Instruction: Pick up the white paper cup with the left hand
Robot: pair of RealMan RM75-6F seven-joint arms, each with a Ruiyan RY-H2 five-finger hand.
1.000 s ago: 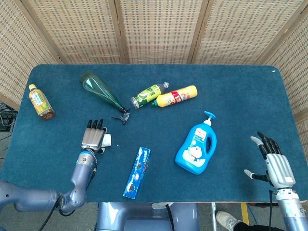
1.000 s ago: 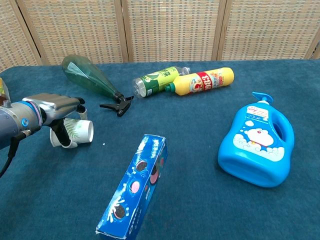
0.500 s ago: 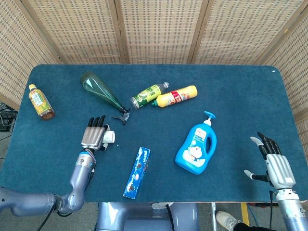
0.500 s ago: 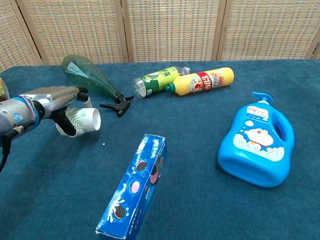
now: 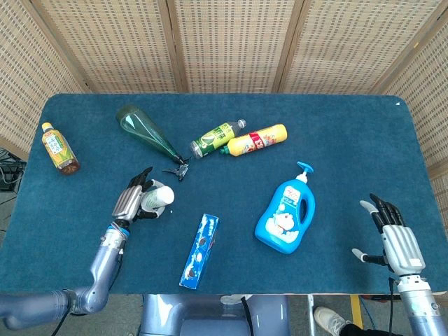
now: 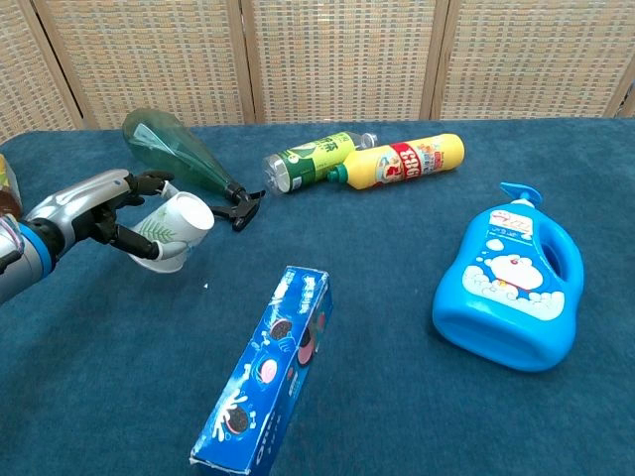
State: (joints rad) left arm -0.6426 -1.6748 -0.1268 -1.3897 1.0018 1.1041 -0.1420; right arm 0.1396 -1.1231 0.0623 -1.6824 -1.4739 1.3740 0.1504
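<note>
My left hand (image 5: 133, 201) (image 6: 94, 210) grips the white paper cup (image 5: 157, 198) (image 6: 174, 230), which has a green leaf print. The cup hangs above the blue cloth, tilted, its base facing right and slightly up. Fingers wrap over its top and side. My right hand (image 5: 394, 238) rests open near the table's front right corner, far from the cup, holding nothing; the chest view does not show it.
A green spray bottle (image 5: 145, 131) lies just behind the cup. Two bottles (image 5: 241, 138) lie at centre back. A blue cookie box (image 5: 199, 250) lies right of the cup, a blue detergent jug (image 5: 285, 215) further right. A tea bottle (image 5: 59, 148) lies far left.
My left hand has lifted the cup off the cloth and carried it right and up, tilting its base upward. The right hand barely shifted.
</note>
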